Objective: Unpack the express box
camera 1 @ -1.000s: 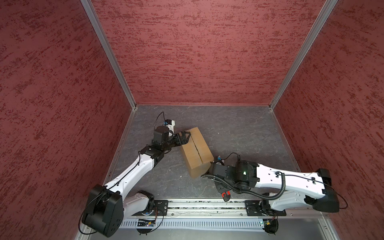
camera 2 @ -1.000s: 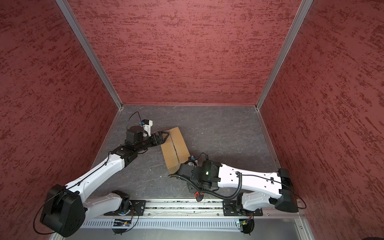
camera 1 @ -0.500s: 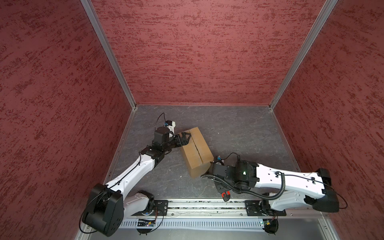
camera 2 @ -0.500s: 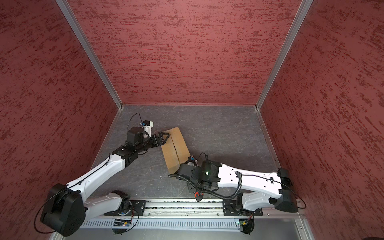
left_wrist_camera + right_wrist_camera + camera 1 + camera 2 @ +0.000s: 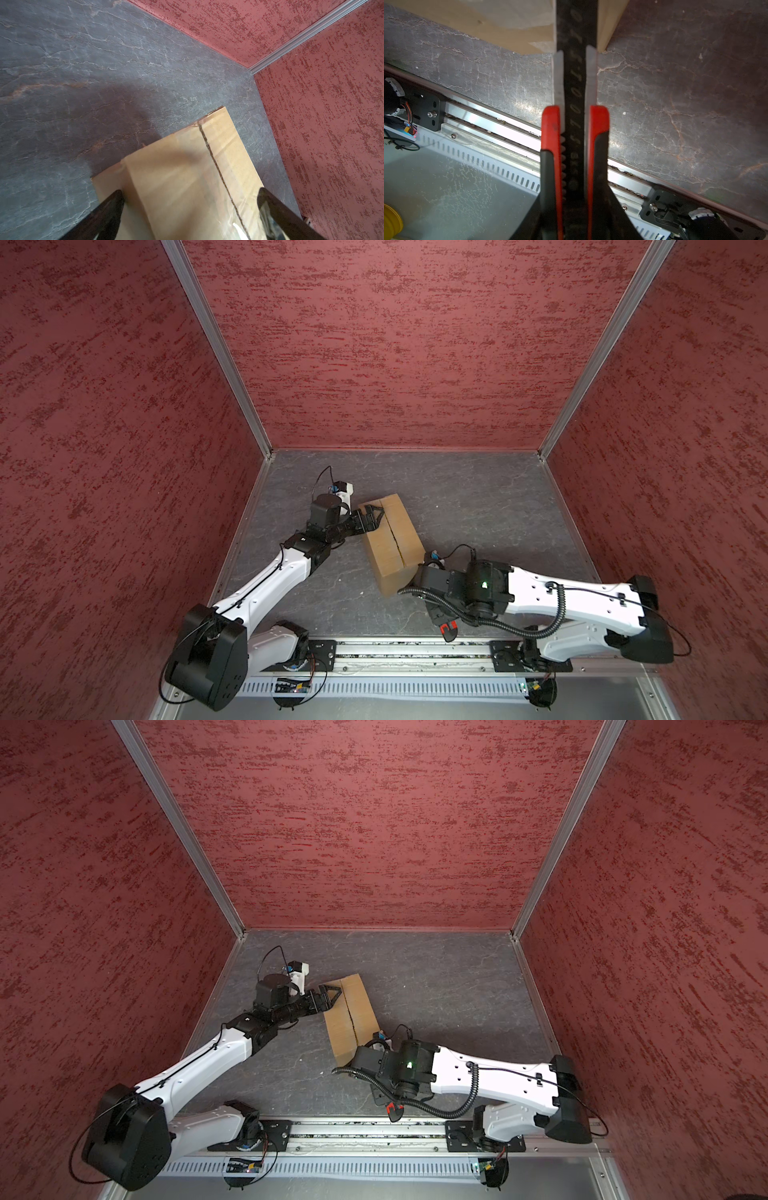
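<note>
The express box (image 5: 390, 543) (image 5: 351, 1011) is a plain brown carton lying at an angle on the grey floor, its flaps down and a dark centre seam along its top. My left gripper (image 5: 371, 517) (image 5: 330, 997) stands open over the box's far left corner. In the left wrist view its fingers straddle the box (image 5: 187, 166) around the gap (image 5: 190, 192). My right gripper (image 5: 575, 207) is shut on a red-and-black utility knife (image 5: 574, 124) (image 5: 448, 630) by the box's near end (image 5: 488, 27). The arm mostly hides that gripper in both top views.
Red textured walls (image 5: 415, 344) close in the floor on three sides. An aluminium rail (image 5: 415, 651) carrying both arm bases runs along the near edge. A yellow object (image 5: 390, 220) shows beyond the rail in the right wrist view. Bare floor (image 5: 478, 497) lies right of the box.
The left wrist has shifted very slightly at the box's far corner. The box and the right arm with the knife have also moved very slightly.
</note>
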You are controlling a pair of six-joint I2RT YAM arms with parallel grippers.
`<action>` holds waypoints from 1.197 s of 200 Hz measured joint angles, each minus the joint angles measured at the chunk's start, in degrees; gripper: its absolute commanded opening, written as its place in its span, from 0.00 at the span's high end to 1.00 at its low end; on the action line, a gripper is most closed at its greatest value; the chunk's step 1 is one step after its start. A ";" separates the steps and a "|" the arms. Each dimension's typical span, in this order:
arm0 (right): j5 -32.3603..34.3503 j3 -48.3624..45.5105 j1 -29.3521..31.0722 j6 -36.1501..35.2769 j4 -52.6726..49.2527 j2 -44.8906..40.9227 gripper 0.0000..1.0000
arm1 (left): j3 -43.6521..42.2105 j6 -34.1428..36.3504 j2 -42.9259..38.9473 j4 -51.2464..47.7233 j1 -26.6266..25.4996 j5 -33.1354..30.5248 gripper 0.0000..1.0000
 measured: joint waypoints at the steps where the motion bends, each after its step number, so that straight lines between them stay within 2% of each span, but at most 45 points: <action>1: -0.02 0.00 0.00 -0.02 0.00 0.02 0.97 | 0.00 0.00 0.00 0.00 0.00 0.00 0.00; 239: 1.62 5.53 -0.76 -1.68 -4.57 4.50 0.98 | -1.64 -2.08 0.74 1.84 -3.72 -0.07 0.00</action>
